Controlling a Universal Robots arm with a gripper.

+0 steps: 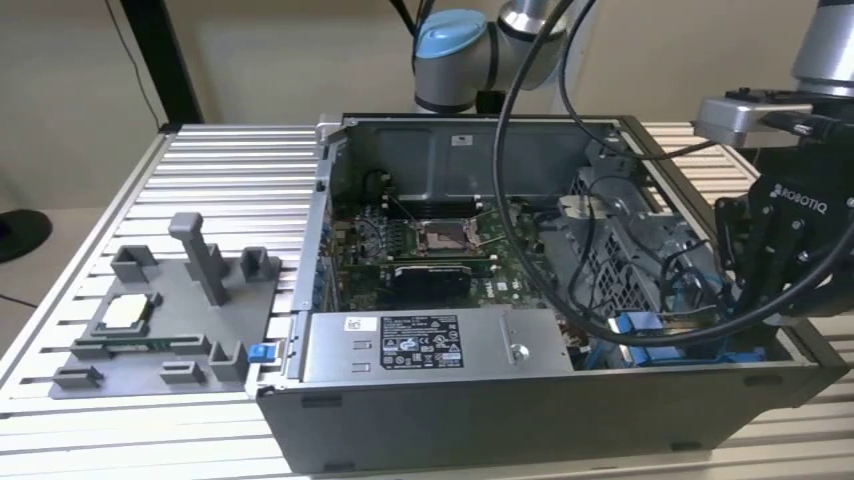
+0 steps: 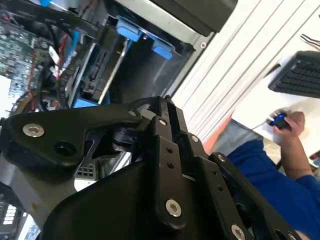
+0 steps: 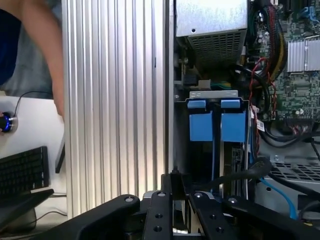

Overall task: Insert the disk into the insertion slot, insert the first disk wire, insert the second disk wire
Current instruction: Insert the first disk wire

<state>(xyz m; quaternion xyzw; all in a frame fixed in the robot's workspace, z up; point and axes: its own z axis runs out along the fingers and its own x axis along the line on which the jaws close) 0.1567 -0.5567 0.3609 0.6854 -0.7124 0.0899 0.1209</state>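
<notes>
Within insertion slot, disk edgewise

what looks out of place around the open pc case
Nothing spilled or broken. One oddity: the arm's black cable hangs in a loop down into the open case, over the motherboard, where it could snag.

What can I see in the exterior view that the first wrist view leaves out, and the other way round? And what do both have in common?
Exterior view adds: a grey fixture block on the table toward the exterior view's left, and the robot's blue-capped joint behind the case.
First wrist view adds: a keyboard and a person's arm beyond the table.
Shared: the ribbed table, the motherboard and the blue rails of the slot.
</notes>
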